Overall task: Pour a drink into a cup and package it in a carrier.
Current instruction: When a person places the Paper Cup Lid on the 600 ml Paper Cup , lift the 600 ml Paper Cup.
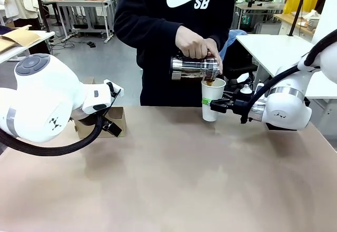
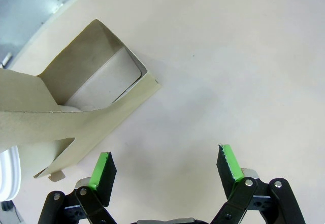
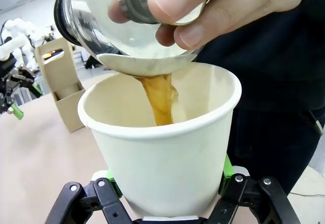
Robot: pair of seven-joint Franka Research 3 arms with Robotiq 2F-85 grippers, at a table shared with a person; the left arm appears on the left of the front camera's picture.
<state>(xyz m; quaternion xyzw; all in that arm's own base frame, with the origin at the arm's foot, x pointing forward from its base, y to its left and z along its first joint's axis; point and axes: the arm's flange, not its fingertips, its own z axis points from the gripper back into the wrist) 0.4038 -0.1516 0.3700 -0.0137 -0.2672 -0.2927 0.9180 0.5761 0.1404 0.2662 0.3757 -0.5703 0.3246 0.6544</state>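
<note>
My right gripper [image 1: 210, 104] is shut on the white paper cup [image 1: 212, 100], holding it upright above the table's far edge. In the right wrist view the cup [image 3: 167, 158] sits between the green pads [image 3: 227, 167]. A person's hand [image 1: 194, 42] tips the glass jug [image 1: 194, 68] over the rim, and the brown drink [image 3: 160, 99] streams into the cup. The brown cardboard carrier [image 1: 115, 120] stands at the far left, mostly behind my left arm. My left gripper [image 2: 165, 167] is open over bare table beside the carrier [image 2: 81, 107].
The person in a black sweatshirt [image 1: 168, 27] stands at the far side. A white side table [image 1: 274, 48] stands behind my right arm. The tan tabletop [image 1: 174, 179] spreads wide in front of both arms.
</note>
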